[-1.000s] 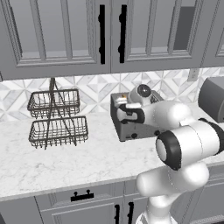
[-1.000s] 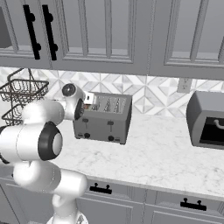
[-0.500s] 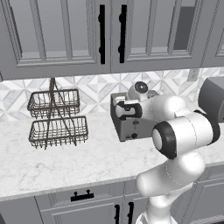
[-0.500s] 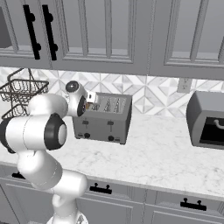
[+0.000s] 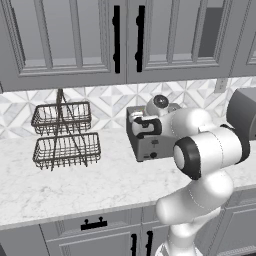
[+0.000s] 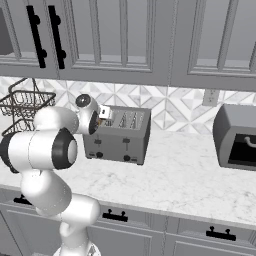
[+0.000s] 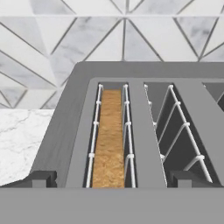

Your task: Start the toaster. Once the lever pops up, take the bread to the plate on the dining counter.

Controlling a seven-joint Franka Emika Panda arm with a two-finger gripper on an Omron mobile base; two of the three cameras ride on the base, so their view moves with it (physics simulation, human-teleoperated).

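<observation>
The boxy grey toaster (image 6: 117, 140) stands on the white marble worktop against the tiled wall. My gripper (image 6: 106, 114) hovers over its left end. In the hand view I look down along the toaster's top (image 7: 65, 131). One golden-tan bread slice (image 7: 108, 140) sits deep in the left slot, only its top edge showing. The slot to its right holds just wire guides. My gripper (image 7: 113, 179) is open, one dark fingertip (image 7: 41, 178) on each side of the bread's slot. In the left base view my arm covers much of the toaster (image 5: 150, 147). The plate and dining counter are out of view.
A two-tier wire basket (image 5: 62, 135) stands to the toaster's left. A rounded dark grey appliance (image 6: 237, 137) sits at the right. Grey upper cabinets (image 6: 125, 40) hang low above. Bare marble worktop (image 6: 190, 175) lies in front of and to the right of the toaster.
My hand has crept a little up and over the toaster's left end, and my elbow has swung higher. The toaster and basket have stayed put.
</observation>
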